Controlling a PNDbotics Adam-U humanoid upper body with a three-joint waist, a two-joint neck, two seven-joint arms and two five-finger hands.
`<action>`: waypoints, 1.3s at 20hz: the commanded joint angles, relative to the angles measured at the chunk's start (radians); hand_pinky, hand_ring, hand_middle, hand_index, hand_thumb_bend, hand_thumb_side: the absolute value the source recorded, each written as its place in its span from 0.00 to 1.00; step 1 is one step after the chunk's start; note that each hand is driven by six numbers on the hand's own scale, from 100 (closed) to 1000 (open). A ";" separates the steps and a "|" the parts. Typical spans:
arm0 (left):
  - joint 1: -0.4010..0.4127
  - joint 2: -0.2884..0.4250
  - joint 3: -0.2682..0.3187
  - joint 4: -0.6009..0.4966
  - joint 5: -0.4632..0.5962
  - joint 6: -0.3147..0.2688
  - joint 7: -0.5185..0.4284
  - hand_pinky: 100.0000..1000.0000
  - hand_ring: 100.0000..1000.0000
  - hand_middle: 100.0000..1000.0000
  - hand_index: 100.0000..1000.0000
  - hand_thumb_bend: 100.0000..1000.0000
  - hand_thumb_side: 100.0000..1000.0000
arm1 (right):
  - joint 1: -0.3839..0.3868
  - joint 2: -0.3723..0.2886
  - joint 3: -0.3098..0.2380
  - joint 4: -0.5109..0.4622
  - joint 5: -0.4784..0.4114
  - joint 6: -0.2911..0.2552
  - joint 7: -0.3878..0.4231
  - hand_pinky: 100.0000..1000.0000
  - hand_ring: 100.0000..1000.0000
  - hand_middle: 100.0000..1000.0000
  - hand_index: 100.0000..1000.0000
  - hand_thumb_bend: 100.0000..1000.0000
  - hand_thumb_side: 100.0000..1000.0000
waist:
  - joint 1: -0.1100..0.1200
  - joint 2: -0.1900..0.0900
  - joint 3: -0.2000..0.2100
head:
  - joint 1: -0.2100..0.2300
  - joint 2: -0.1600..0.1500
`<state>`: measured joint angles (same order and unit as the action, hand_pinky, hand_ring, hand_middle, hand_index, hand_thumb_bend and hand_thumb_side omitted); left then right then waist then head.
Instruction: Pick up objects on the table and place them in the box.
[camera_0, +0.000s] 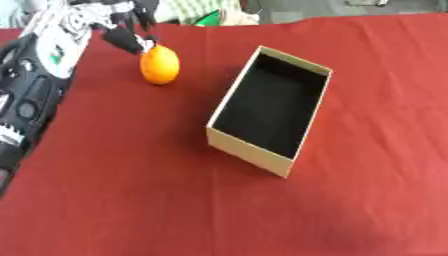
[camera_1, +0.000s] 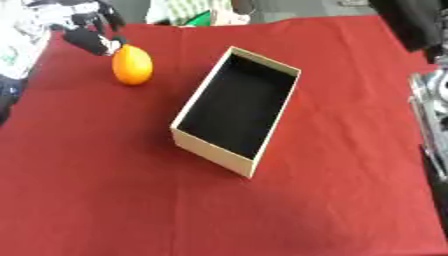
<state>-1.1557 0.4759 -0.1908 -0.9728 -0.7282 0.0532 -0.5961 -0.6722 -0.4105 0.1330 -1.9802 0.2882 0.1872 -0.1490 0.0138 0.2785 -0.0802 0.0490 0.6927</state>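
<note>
An orange (camera_0: 160, 65) lies on the red cloth at the far left of the table. My left hand (camera_0: 129, 31) hovers just behind and above it, fingers spread, with one dark fingertip (camera_0: 138, 45) touching the fruit's upper left side; nothing is curled round it. To the right of the orange stands an open cream box (camera_0: 248, 152) with a black inside. It is turned askew and nothing shows in it. My right hand shows only in part, at the right edge of the right eye view.
My left forearm (camera_0: 35, 85) runs down the left edge. Silver and black parts of my right arm (camera_1: 430, 105) stand at the right edge. Green and white things (camera_0: 206, 17) lie beyond the far table edge. Red cloth (camera_0: 131, 200) covers the near half.
</note>
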 joint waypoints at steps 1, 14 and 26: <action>-0.035 0.020 -0.015 -0.079 0.005 -0.010 0.011 0.27 0.58 0.66 0.80 0.00 0.23 | -0.013 -0.011 -0.006 -0.020 -0.003 0.002 -0.002 0.92 0.77 0.73 0.91 0.00 0.73 | 0.000 -0.024 0.001 | -0.007 -0.008; -0.040 0.014 -0.051 -0.144 -0.262 -0.041 -0.097 0.67 0.88 0.81 0.83 0.79 0.37 | -0.014 -0.006 -0.003 -0.020 -0.006 -0.004 0.005 0.92 0.77 0.72 0.91 0.00 0.73 | 0.002 -0.022 -0.002 | -0.004 -0.008; -0.038 -0.038 -0.018 0.034 -0.347 -0.079 -0.084 0.62 0.84 0.80 0.84 0.54 0.26 | -0.013 -0.004 -0.003 -0.020 -0.013 -0.004 0.011 0.92 0.77 0.72 0.91 0.00 0.74 | 0.001 -0.016 -0.011 | 0.001 -0.011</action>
<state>-1.1706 0.4292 -0.2221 -0.9437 -1.0651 -0.0259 -0.6885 -0.6722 -0.4078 0.1358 -1.9802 0.2821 0.1848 -0.1405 0.0165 0.2792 -0.0905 0.0483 0.6924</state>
